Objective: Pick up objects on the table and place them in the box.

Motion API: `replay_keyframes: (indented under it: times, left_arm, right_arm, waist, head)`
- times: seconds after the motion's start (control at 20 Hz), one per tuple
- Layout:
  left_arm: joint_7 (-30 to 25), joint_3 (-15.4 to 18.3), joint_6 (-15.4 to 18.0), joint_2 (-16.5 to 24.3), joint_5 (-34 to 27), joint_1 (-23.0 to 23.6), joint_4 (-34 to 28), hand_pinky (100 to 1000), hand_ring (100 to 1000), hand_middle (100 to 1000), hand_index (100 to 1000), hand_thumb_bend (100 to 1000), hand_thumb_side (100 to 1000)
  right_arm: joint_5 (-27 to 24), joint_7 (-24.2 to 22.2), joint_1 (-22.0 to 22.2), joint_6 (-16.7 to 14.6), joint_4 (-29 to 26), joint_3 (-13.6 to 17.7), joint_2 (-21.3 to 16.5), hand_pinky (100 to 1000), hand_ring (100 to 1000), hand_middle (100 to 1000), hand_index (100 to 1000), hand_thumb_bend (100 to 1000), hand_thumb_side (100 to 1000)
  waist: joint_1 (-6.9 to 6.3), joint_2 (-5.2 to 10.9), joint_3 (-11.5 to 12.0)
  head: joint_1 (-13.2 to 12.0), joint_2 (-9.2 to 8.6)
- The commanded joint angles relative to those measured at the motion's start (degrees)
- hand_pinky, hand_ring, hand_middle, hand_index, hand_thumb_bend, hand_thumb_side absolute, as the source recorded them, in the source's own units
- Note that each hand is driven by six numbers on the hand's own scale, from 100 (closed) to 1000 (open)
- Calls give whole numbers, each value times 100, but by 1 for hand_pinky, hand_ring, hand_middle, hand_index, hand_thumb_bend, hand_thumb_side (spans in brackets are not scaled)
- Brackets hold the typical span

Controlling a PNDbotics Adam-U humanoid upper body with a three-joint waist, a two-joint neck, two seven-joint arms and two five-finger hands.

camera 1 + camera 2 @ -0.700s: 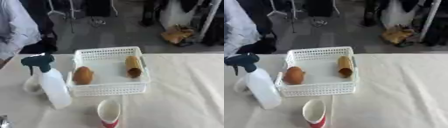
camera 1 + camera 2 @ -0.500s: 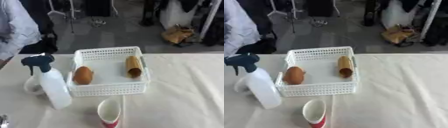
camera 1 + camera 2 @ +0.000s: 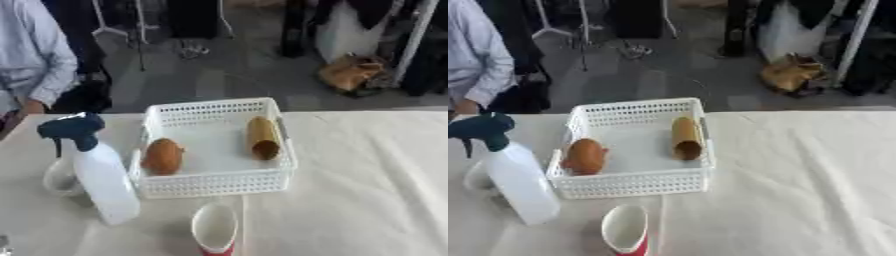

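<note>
I see neither hand, so I cannot tell what my fingers are doing. The paper cup (image 3: pixel 215 229) stands upright on the surface (image 3: pixel 367 190), just in front of the white basket (image 3: pixel 216 182), left of centre.

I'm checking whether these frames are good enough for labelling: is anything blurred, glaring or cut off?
Left eye view: soft all over, so the basket holes smear; even light, no glare; the cup is cut by the bottom edge. Right eye view: the same softness; the spray bottle casts only a faint shadow.
</note>
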State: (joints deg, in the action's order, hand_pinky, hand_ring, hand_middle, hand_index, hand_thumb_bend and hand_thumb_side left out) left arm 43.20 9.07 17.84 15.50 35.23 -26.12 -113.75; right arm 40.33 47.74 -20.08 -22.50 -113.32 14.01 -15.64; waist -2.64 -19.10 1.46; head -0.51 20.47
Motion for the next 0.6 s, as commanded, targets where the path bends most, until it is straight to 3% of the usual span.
replay_keyframes:
  times: [0.05,0.1,0.15,0.25,0.4,0.6]
  left_arm:
    - [-241,111,-416,711,224,-145,-84,913,935,910,968,256,1000]
    - [-313,119,-526,804,266,-166,-84,913,935,910,968,256,1000]
    - [-510,111,-724,1103,387,-118,-74,921,943,892,957,390,1000]
    - [-1176,161,-1399,1855,576,-79,-81,931,951,897,950,390,1000]
    - [-2034,209,-2098,2527,747,24,-72,977,996,953,990,388,1000]
    - [-3263,219,-2581,3054,909,194,42,1000,1000,978,1000,395,1000]
  right_arm:
    - [55,413,3,-352,-127,52,-200,712,835,743,853,100,1000]
    - [58,416,11,-343,-127,53,-208,712,835,743,853,100,1000]
    - [67,417,40,-324,-127,63,-238,711,834,740,850,100,1000]
    - [75,421,85,-274,-127,79,-277,711,834,740,849,100,1000]
    - [80,422,111,-236,-127,85,-297,711,834,739,848,100,1000]
    - [74,422,119,-193,-127,87,-295,711,834,736,844,100,1000]
  waist:
    - [-4,164,18]
    - [-7,172,22]
    - [-51,202,59]
    - [-99,249,90]
    - [-145,273,113]
    - [-161,283,90]
  head:
    - [27,35]
    - [26,46]
    - [-15,72]
    - [-107,101]
    - [-223,95]
    - [-377,105]
